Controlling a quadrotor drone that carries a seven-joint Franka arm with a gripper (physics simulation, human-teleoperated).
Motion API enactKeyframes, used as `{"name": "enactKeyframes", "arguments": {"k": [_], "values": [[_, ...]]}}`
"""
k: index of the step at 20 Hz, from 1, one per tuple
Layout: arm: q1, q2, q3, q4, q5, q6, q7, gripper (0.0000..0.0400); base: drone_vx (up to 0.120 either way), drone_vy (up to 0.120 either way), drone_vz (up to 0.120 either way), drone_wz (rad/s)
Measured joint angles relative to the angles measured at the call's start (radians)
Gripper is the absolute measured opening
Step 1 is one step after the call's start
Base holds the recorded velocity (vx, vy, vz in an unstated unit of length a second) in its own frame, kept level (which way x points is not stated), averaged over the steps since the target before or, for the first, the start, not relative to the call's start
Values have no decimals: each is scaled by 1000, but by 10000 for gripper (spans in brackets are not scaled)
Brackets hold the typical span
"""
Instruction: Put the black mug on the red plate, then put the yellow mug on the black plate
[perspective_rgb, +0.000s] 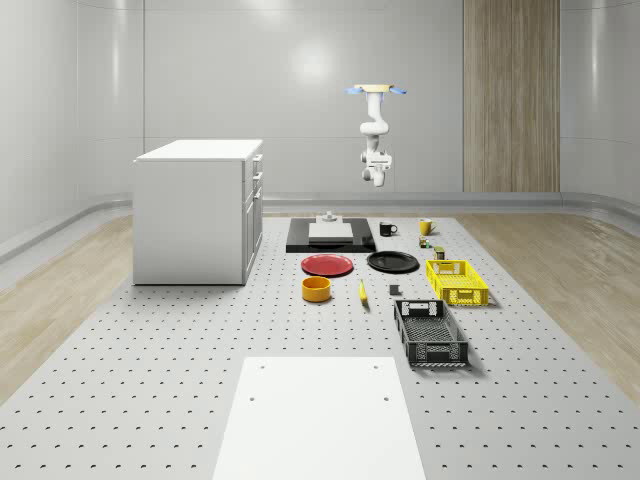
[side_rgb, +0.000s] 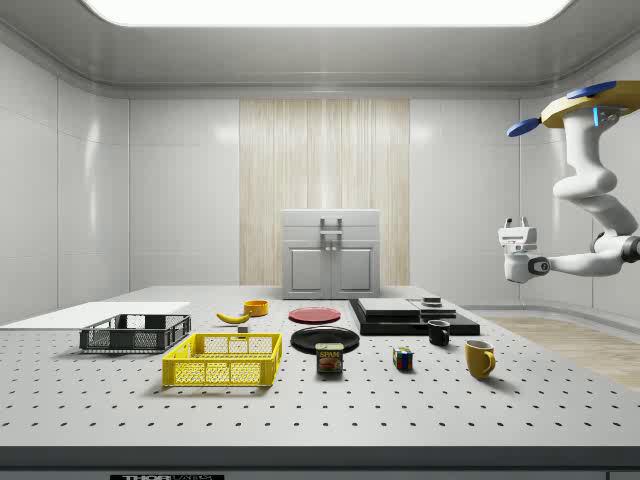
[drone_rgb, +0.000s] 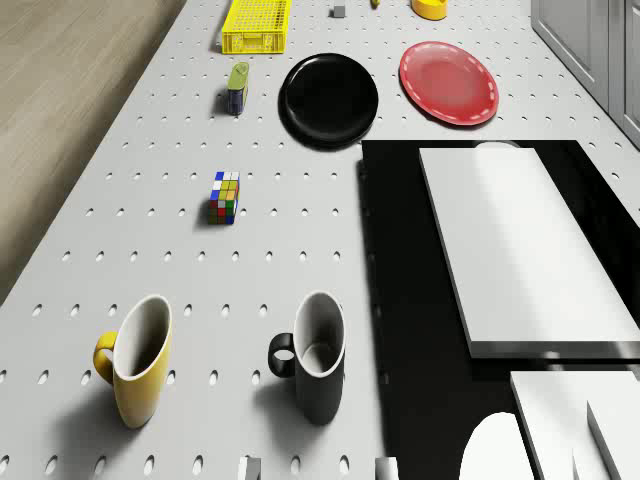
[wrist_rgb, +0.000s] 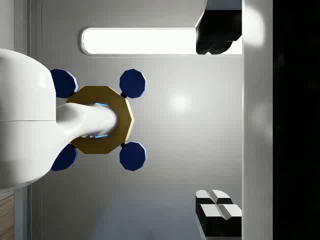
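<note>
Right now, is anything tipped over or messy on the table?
No, nothing stands out. The black mug and yellow mug both stand upright, apart from each other. The red plate and black plate lie flat. The drone hovers high above the table's far end.

The drone (perspective_rgb: 377, 91) hovers above the table's (perspective_rgb: 150, 400) far edge. Both mugs (drone_rgb: 312, 357) stand near that edge, beside the slab (drone_rgb: 400, 330); both plates (drone_rgb: 330, 97) lie toward the table's middle.
</note>
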Motion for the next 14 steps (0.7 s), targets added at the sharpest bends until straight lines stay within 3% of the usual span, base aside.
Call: {"name": "enactKeyframes", "arguments": {"k": [8,14], "values": [[-3,40,2,170,1,-124,-2,400,0,0,0,0],[-5,73,3,258,2,-174,-2,400,0,0,0,0]]}}
